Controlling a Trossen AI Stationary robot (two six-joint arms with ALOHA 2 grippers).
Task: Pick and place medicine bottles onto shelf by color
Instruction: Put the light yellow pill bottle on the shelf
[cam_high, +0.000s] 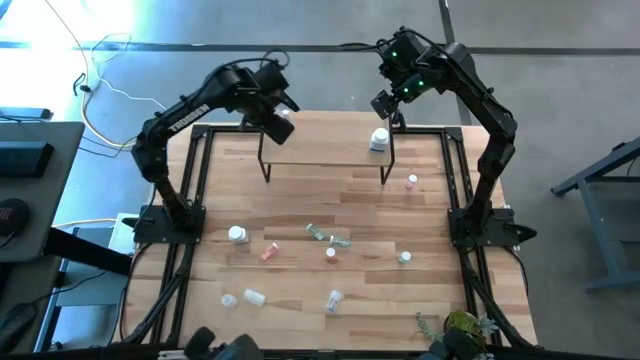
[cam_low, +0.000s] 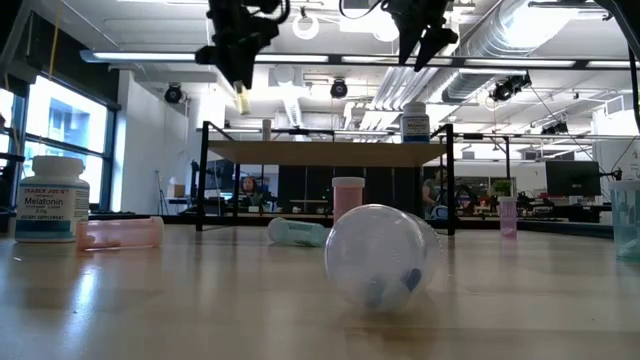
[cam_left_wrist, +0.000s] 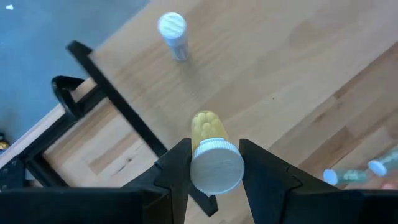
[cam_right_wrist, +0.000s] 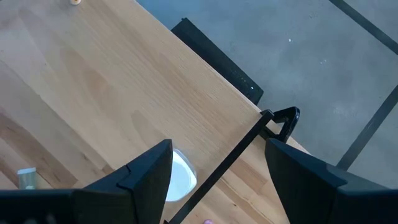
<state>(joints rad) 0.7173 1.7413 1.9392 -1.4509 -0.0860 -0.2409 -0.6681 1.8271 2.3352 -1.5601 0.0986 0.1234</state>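
My left gripper (cam_left_wrist: 214, 163) is shut on a small yellow bottle (cam_left_wrist: 205, 126) with a white cap, above the left part of the shelf (cam_high: 325, 150); the low view shows the yellow bottle (cam_low: 243, 98) sticking out below the fingers. A tiny white-capped bottle (cam_left_wrist: 173, 29) stands on the shelf's left end. My right gripper (cam_right_wrist: 217, 158) is open, hovering above a white bottle (cam_high: 379, 140) that stands on the shelf's right end (cam_low: 415, 122). Several more bottles lie on the table below. My left gripper pinches the yellow bottle between its two fingers (cam_left_wrist: 177, 165) at the white-capped top end (cam_left_wrist: 216, 167). The fingers point down from above. The bottle hangs upright below them, lifted clear above the shelf board.
On the table's near half are a white labelled bottle (cam_high: 237, 235), an orange one (cam_high: 268, 252), green ones (cam_high: 317, 232), clear ones (cam_high: 254, 296) and a pink one (cam_high: 412, 182) beside the shelf's right legs. A round clear jar (cam_low: 380, 255) lies close to the low camera.
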